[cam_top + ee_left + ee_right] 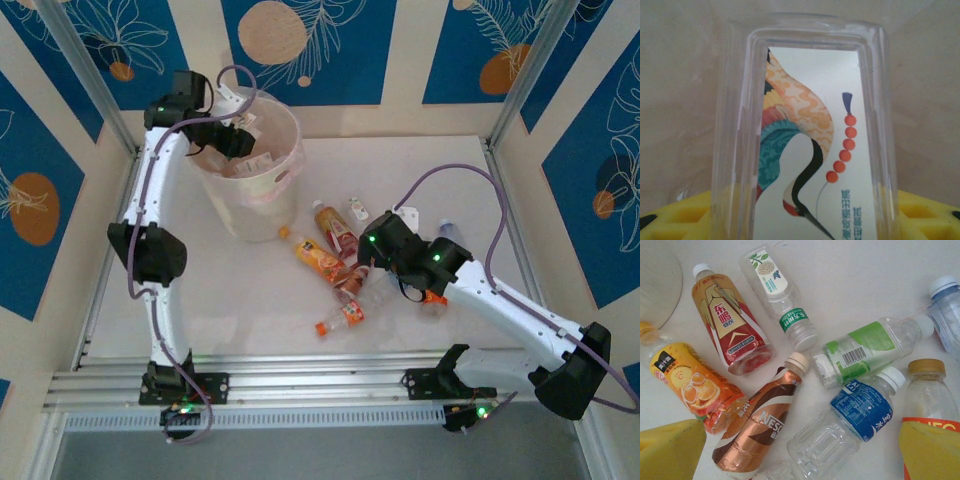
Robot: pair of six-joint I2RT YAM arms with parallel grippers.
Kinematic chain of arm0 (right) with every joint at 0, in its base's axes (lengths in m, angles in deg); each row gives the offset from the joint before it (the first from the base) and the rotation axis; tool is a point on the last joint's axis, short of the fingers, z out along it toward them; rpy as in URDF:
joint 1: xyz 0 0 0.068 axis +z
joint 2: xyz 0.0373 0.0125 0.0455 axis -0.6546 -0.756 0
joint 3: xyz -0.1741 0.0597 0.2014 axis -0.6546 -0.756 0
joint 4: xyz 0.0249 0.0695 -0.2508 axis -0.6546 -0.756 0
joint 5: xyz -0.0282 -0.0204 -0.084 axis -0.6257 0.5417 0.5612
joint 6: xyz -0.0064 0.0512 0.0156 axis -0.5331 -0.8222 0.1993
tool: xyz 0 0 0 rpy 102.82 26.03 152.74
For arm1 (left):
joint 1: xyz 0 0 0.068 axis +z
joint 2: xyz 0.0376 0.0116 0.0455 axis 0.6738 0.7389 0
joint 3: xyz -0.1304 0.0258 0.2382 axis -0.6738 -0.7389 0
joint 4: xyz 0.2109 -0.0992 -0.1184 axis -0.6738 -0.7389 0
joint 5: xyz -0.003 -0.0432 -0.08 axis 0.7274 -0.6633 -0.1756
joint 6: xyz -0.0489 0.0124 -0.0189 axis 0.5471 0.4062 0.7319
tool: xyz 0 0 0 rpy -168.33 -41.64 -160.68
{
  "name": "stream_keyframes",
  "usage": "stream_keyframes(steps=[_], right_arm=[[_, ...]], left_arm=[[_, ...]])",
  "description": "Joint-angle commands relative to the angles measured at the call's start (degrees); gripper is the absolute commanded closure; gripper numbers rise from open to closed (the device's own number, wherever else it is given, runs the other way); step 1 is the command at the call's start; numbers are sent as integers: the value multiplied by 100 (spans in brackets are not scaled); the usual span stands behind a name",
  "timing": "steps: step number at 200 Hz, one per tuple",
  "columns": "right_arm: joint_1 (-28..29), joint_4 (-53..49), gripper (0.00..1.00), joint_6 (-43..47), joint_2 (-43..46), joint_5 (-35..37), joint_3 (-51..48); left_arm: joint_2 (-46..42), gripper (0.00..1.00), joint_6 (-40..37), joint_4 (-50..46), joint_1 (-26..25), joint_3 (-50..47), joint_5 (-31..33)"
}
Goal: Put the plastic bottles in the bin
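Top external view: the left arm reaches to the far left corner, and the left gripper (236, 136) hangs over the mouth of the bin (291, 152), which stands on the table (250, 320). The other bottles (338, 262) lie loose on the table to the right of the bin, near mid-table. The right gripper (391, 246) hovers over that group.

Left wrist view: a clear, square-sided crane bottle (805, 130), its white label printed with a crane and a string of red beads, sits between the yellow fingers (680, 217). The gripper is about half closed, clamped on its sides. Behind it is a pale pinkish surface, too blurred to name.

Right wrist view: the right gripper (800, 452) is spread wide with nothing between its yellow fingers (670, 450). Under it the bottles lie on their sides:
- a red bottle (732, 325)
- an orange bottle (690, 387) beside the red one
- a brown bottle (757, 427) touching the orange one
- a blue bottle (855, 412) right of the brown one
- a green bottle (867, 347) above the blue one
- a small clear bottle (777, 287) at the top
- a gold-capped bottle (927, 395) at the right, partly behind a finger
- a blue-capped bottle (946, 305) at the right edge
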Motion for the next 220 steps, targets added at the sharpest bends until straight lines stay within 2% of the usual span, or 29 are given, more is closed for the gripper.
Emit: stream_keyframes(steps=[1,35,76,163,176,203,220], right_arm=[[-15,-114,1,-154,163,162,180],[-15,-114,1,-138,150,143,180],[-15,-114,1,-141,141,153,144],[-15,-145,1,-186,97,171,124],[-15,-143,1,-169,89,179,117],[-21,-144,1,-179,80,197,105],[-24,-136,1,-184,73,191,95]], left_arm=[[107,54,-217,-199,-173,129,645],[275,54,-210,-70,-382,107,1451],[508,53,-227,-22,-544,107,2048],[860,48,-202,53,-628,106,2310],[879,44,-184,79,-628,108,2334],[825,28,-153,155,-623,148,2371],[772,21,-124,193,-628,219,2462]])
